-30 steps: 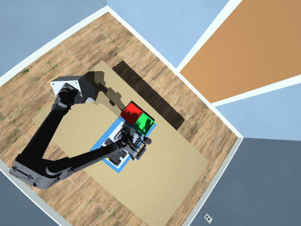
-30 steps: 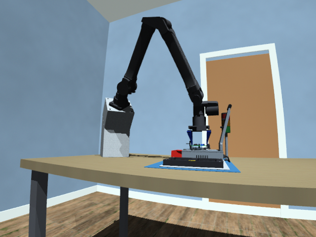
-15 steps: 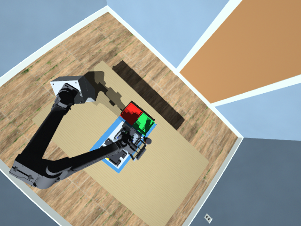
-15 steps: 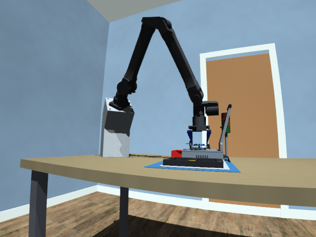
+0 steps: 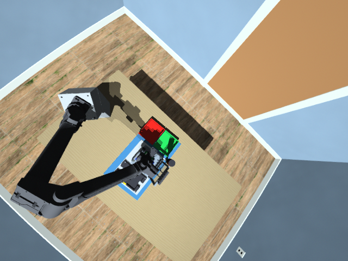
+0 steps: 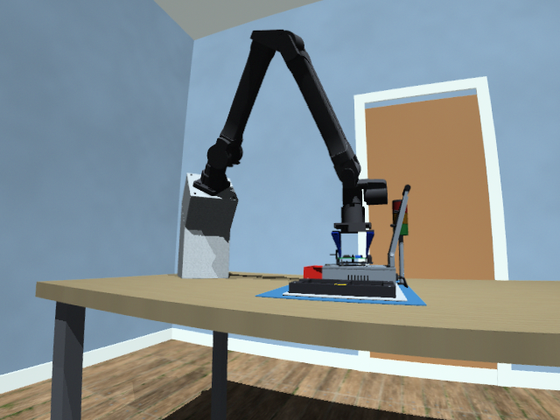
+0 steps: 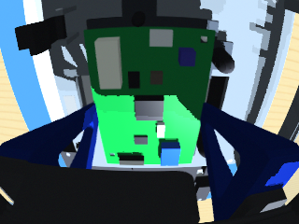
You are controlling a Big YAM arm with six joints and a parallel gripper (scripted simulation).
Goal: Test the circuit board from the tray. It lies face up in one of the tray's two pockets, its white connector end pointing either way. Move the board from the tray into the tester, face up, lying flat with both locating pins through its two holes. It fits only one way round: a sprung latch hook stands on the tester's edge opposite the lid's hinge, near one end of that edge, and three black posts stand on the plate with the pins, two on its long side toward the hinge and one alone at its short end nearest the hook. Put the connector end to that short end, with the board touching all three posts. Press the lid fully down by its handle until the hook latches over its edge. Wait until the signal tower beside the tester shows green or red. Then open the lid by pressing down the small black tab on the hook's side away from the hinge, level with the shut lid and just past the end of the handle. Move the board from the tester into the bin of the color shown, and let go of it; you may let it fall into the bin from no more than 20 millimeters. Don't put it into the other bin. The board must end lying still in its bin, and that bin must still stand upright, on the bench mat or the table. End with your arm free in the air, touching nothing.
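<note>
Wrist: gripper (image 7: 149,149) fingers clamped on green circuit board (image 7: 149,88) over tester (image 6: 359,272); no legible writing.

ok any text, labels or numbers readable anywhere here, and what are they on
None can be read.
Circuit board, held in the hand: grey, black and blue parts, no legible markings.
Tester: a row of dark slots on its front, no lettering.
Tray: a small yellow mark, too small to read.
Red bin and green bin: plain.
Signal tower: colored bands only.
</note>
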